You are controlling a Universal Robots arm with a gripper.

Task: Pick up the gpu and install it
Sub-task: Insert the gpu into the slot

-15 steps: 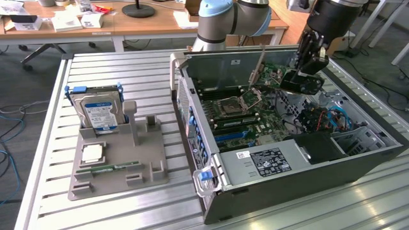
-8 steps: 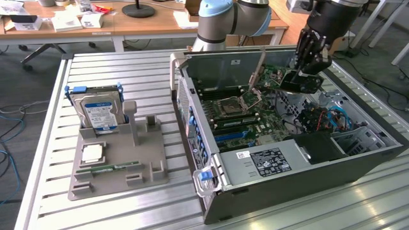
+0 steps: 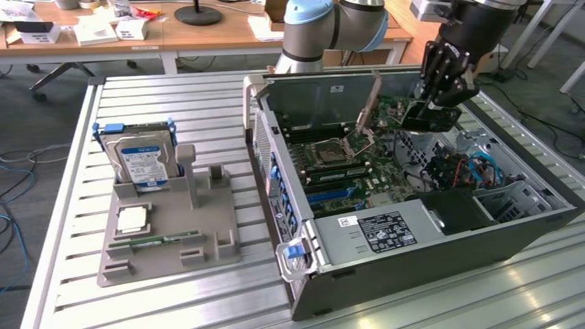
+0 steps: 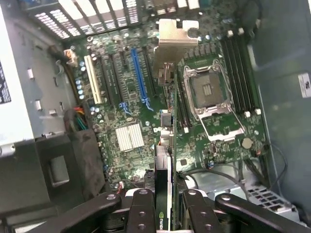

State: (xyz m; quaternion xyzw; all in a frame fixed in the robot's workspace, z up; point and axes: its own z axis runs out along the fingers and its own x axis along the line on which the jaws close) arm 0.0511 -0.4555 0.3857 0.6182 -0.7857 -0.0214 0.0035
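gpu (image 4: 164, 165) clamped edge-on by gripper (image 4: 165, 206), held over motherboard (image 4: 131, 97) inside opened computer case (image 3: 439, 240), silver bracket (image 4: 171, 43) at far end

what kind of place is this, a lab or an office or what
Likely a robotics lab set up for pc assembly: a robot arm over an open computer case on a slatted metal table, with office desks behind.

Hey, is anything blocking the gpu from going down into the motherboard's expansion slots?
Nothing visible does. The gripper holds the gpu edge-on over the motherboard. The expansion slots, including the blue slot, lie bare, with no cable or card across them.
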